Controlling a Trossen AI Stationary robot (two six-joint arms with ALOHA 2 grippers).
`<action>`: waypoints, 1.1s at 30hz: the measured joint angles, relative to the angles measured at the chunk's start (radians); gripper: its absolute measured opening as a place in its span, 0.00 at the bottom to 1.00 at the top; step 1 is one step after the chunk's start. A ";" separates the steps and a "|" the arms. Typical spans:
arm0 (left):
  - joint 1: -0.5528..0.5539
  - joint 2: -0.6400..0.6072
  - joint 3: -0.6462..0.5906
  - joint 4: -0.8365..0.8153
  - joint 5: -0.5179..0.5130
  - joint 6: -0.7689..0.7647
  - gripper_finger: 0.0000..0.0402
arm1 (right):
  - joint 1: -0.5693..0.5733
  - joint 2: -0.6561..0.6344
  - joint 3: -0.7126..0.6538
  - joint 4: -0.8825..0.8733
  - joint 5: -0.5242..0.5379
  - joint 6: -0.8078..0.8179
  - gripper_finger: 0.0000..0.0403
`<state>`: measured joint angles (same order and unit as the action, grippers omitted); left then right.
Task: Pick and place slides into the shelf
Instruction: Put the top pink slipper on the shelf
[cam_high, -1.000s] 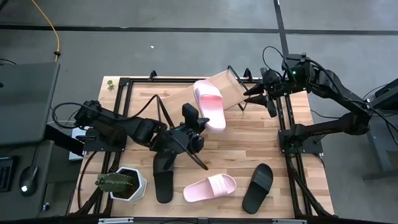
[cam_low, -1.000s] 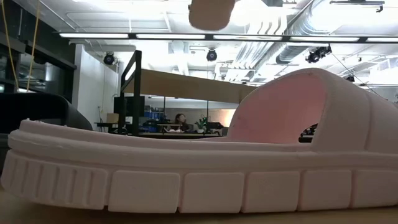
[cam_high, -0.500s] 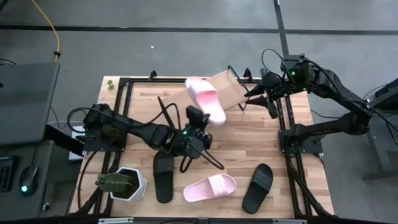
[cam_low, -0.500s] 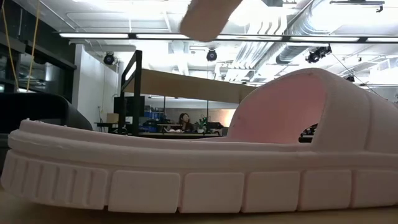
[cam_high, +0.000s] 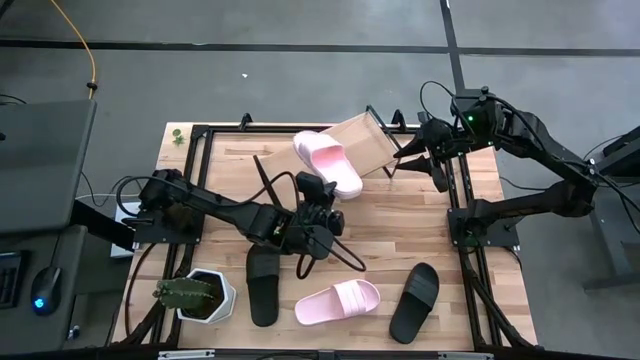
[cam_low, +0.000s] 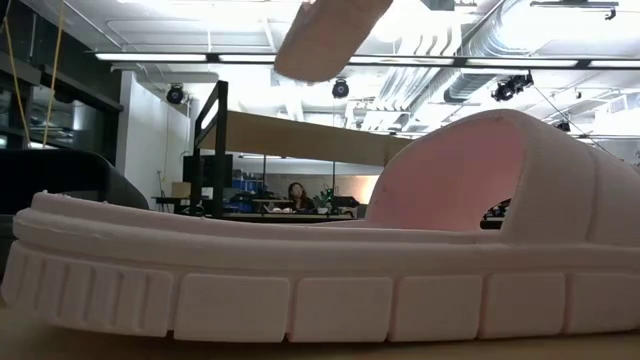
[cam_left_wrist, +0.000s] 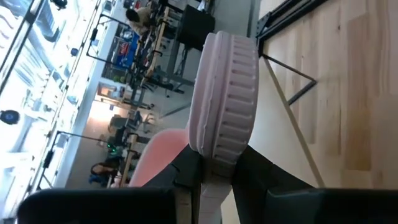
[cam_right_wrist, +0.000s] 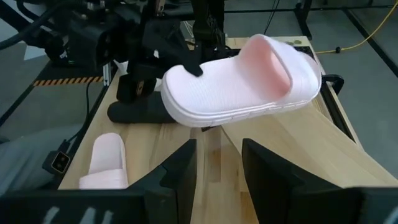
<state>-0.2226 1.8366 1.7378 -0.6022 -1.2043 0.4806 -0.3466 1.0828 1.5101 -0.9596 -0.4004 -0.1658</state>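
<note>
My left gripper is shut on a pale pink slide and carries it over the table's middle, above the low end of the shelf. The shelf is a light-wood panel with black frame ends. It lies tilted at the far middle, its right end raised, with my right gripper part open and empty beside it. On the near half of the table lie a black slide, a second pink slide and another black slide, all sole down. The pink one fills the low view. My left gripper pinches the sole's edge of the pink slide between its two fingers, on the half away from the strap. The fingers reach out nearly level, along the slide. The slide is lifted clear, tilted, sticking out beyond the fingers. My right gripper has nothing between its two fingers, near the shelf's right end, coming from the table's right and slanting down. That end is raised and the panel slopes down toward the table's middle.
A potted cactus stands at the near left corner. Black frame rails run along the table's left, right and far edges. Bare wood shows between the shelf and the near slides.
My left gripper has sunk a little and rolled. The held pink slide has turned with it, its far end swinging toward the table's left. It now hangs lower and more tilted in the low view.
</note>
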 joint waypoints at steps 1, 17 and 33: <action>0.000 0.000 0.000 0.000 -0.011 -0.006 0.13 | 0.000 0.000 0.000 0.000 0.000 0.000 0.30; 0.018 0.047 0.002 -0.121 -0.064 -0.229 0.13 | 0.000 0.000 0.000 -0.052 -0.012 -0.045 0.30; 0.101 0.134 -0.001 -0.184 0.018 -0.277 0.13 | 0.000 0.000 0.000 -0.103 -0.048 -0.090 0.30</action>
<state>-0.1215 1.9701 1.7370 -0.7859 -1.1868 0.2041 -0.3462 1.0828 1.5101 -1.0622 -0.4484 -0.2558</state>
